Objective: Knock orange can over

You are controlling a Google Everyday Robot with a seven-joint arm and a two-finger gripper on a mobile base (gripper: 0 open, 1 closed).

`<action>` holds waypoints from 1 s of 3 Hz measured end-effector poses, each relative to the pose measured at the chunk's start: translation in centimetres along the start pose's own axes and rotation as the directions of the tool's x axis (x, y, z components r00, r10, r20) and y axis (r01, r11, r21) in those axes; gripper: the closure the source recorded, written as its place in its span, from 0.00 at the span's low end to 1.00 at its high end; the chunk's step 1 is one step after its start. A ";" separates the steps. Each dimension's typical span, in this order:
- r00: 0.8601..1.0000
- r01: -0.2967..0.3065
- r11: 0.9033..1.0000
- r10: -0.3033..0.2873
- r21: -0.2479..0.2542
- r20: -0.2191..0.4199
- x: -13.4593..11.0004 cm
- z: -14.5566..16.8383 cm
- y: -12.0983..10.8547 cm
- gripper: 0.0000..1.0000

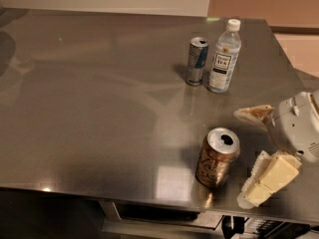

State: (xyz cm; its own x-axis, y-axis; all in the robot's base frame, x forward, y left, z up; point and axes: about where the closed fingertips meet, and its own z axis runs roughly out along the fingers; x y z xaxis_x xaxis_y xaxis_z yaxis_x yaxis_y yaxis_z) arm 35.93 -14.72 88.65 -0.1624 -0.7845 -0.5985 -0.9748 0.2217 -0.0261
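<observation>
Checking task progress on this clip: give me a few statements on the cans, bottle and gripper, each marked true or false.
1. The orange can stands upright on the table. True.
2. The gripper is shut on the orange can. False: it is open, just right of that can in the view.
3. The blue and silver can lies on its side. False: it stands upright beside the bottle.
4. The clear bottle has its white cap on. True.

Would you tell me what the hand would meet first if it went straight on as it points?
Probably the orange can: the hand, open at the right of the table, points left at it, though depth is unclear.
</observation>
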 end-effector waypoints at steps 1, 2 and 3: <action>0.999 -0.004 1.000 0.005 -0.014 0.050 -1.0 0.8 0.5 0.00; 0.996 0.001 1.000 0.001 -0.016 0.090 -2.2 1.5 0.8 0.00; 0.996 0.004 1.000 -0.005 0.015 0.093 -2.9 2.0 0.2 0.18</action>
State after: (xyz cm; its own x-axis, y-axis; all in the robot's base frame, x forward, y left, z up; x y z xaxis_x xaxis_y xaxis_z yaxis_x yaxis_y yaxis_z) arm 36.47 -11.26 88.76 -0.1425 -0.7284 -0.6702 -0.9729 0.2275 -0.0404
